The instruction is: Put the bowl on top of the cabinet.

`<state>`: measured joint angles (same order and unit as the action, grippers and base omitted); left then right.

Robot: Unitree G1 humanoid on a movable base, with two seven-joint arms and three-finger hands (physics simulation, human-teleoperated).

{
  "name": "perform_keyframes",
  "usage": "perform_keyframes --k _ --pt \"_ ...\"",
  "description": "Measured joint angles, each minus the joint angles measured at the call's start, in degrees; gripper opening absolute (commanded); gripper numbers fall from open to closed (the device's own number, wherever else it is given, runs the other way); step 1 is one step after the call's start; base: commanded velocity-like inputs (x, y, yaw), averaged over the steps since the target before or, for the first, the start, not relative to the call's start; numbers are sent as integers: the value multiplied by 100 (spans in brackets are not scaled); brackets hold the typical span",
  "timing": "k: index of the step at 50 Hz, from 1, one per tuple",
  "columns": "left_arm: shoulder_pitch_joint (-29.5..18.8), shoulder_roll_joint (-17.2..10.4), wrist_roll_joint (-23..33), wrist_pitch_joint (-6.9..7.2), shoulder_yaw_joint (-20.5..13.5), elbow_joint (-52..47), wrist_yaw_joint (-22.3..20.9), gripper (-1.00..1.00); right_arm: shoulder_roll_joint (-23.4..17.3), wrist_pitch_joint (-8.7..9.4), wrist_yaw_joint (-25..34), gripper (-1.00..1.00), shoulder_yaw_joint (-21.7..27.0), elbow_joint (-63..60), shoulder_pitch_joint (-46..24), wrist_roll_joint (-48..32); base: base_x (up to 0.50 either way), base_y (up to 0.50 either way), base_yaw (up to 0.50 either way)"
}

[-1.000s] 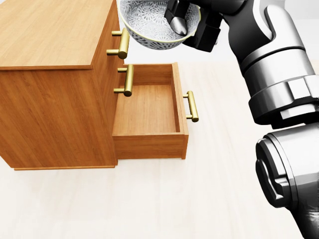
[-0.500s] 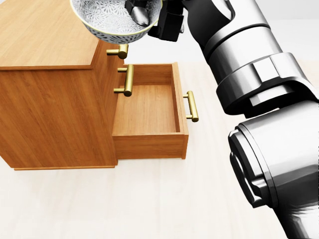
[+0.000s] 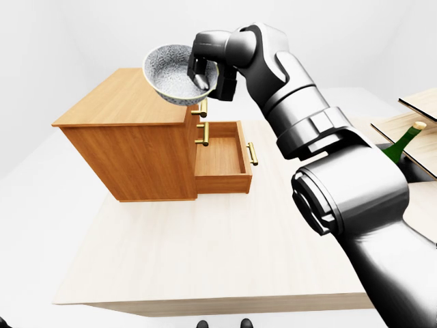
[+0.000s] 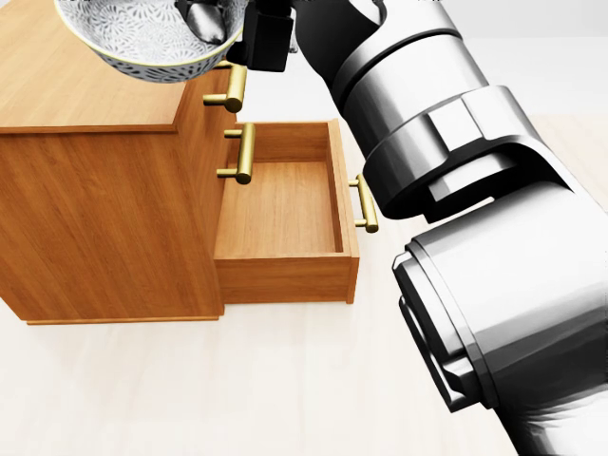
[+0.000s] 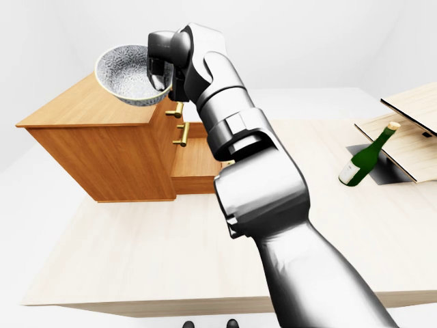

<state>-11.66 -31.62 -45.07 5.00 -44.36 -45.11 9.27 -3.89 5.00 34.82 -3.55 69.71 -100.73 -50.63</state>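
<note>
The bowl (image 4: pixel 133 43) hung tilted at the upper left of the head view, over the right edge of the cabinet (image 4: pixel 95 209) top and above its brass handles (image 4: pixel 235 90). The right robot hand (image 3: pixel 205 67) was closed on the bowl's rim, with one finger inside. Lower down, a drawer (image 4: pixel 280 204) stood open. The cabinet sat on a pale worktop (image 3: pixel 205 253). A green bottle (image 5: pixel 365 158) showed well apart, at the right of the right-eye view.
</note>
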Motion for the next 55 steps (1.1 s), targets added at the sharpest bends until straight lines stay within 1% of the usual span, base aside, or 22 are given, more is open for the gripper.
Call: perform_keyframes --k 26,55 --pt "10 -54 -142 0 -45 -15 72 100 497 0 -232 -100 -60 -49 40 189 0 0 0" --pt "14 -130 -318 0 -110 -17 167 100 656 0 -887 -100 11 121 38 523 0 0 0"
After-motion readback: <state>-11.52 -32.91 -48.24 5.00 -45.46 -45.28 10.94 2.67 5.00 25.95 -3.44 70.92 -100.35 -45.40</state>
